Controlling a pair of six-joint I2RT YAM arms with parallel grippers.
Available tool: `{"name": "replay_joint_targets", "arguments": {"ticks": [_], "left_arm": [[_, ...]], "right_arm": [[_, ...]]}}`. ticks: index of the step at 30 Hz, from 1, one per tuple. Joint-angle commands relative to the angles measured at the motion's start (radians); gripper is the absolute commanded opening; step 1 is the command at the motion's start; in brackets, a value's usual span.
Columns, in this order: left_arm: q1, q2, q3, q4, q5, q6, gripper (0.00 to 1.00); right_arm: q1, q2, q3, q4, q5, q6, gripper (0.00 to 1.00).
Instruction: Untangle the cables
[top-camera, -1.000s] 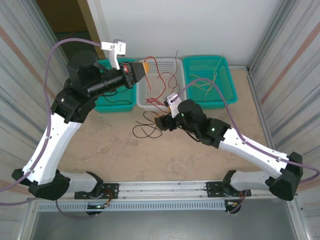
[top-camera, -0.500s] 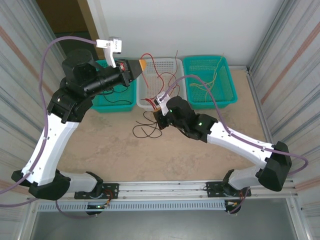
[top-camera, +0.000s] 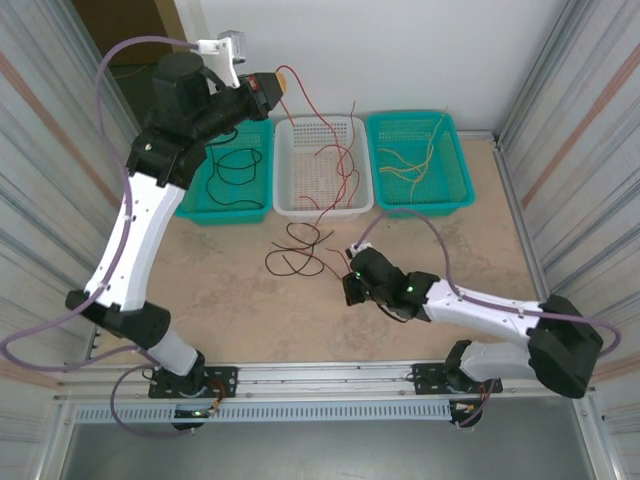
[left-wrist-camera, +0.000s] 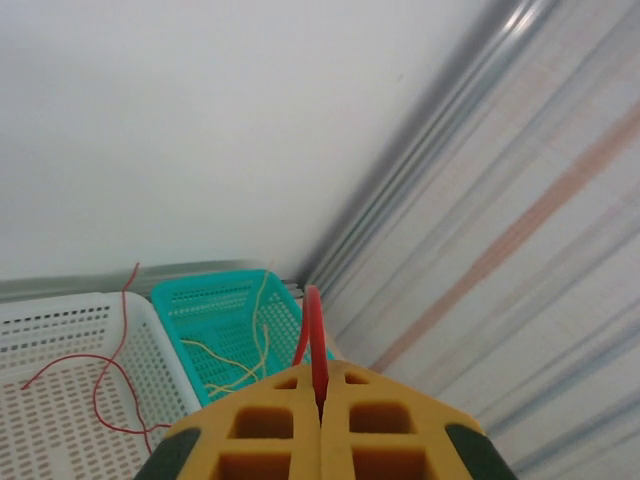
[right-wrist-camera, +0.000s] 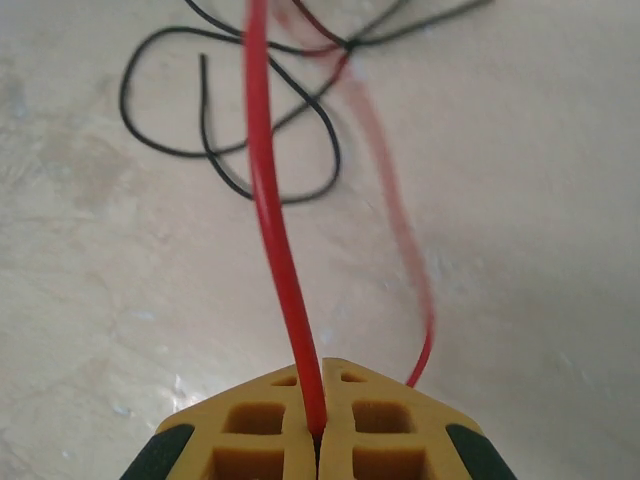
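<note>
Sorting partly done: black cables (top-camera: 235, 165) lie in the left teal basket (top-camera: 225, 215), red cables (top-camera: 335, 160) in the white basket (top-camera: 320, 212), tan cables (top-camera: 410, 165) in the right teal basket (top-camera: 420, 208). One black-and-red tangle (top-camera: 300, 250) lies unsorted on the tabletop (top-camera: 230, 300). The left gripper (left-wrist-camera: 320, 400), high at far left, and the right gripper (right-wrist-camera: 315, 420), low beside the tangle, each have jaws clenched on a red strand (right-wrist-camera: 275, 250), apparently one strand running diagonally between them.

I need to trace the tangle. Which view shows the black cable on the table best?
Top external: the whole black cable lies looped in front of the white basket, with a red cable crossing it. The right wrist view shows its loops closer, but cut off at the top edge.
</note>
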Motion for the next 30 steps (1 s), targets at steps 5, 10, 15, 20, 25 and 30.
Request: {"name": "replay_joint_targets", "arguments": {"ticks": [5,10,15,20,25,30], "left_arm": [[0.028,0.124,0.013,0.081,0.016,-0.019,0.0],[0.03,0.229,-0.015,0.164,0.043,-0.022,0.0],[0.029,0.346,0.04,0.178,0.062,-0.036,0.0],[0.029,0.426,0.102,0.208,0.097,-0.05,0.0],[0.03,0.499,0.305,0.162,0.088,-0.081,0.0],[0.029,0.526,0.374,0.175,0.072,-0.103,0.0]], "right_arm": [[-0.013,-0.22,0.044,-0.061,0.052,0.05,0.0],[-0.037,-0.337,0.083,-0.105,0.036,0.05,0.0],[-0.039,-0.419,0.147,-0.151,0.033,0.047,0.0],[-0.039,-0.47,0.207,-0.175,0.035,0.033,0.0],[-0.04,-0.477,0.259,-0.199,0.047,-0.002,0.0],[-0.045,-0.476,0.285,-0.199,0.054,-0.024,0.0]]}}
